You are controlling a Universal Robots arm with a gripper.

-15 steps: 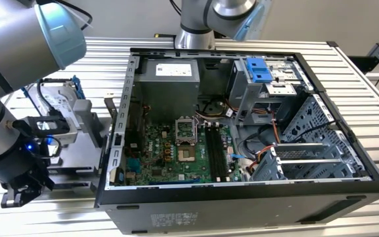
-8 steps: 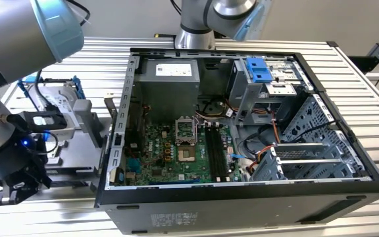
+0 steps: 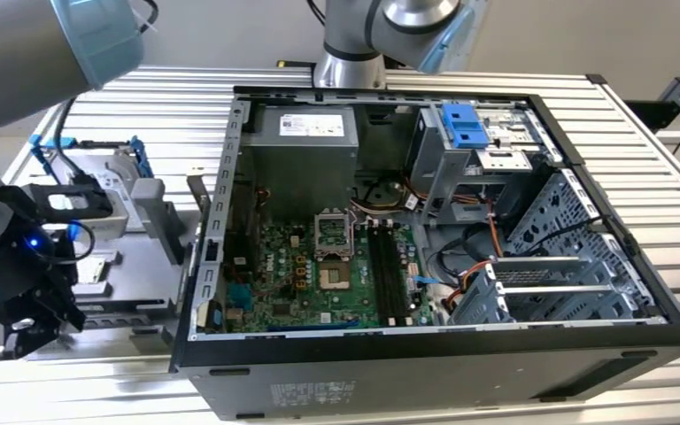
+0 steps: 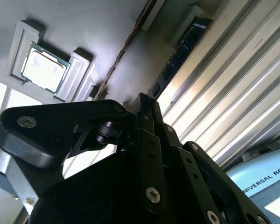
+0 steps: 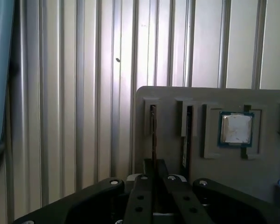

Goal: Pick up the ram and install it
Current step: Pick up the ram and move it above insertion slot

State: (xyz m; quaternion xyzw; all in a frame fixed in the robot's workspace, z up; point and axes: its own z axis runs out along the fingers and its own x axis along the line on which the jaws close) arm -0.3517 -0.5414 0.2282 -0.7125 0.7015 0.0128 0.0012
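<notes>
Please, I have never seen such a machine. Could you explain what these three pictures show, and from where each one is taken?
It is a robot arm with a gripper. The exterior view looks from off the arm at an open computer case on a ribbed metal table. Both wrist views come from cameras on the arm, looking past the gripper at a grey tray. The tray carries a processor chip and ram standing on edge in a slot. The gripper is closest to that ram.
</notes>
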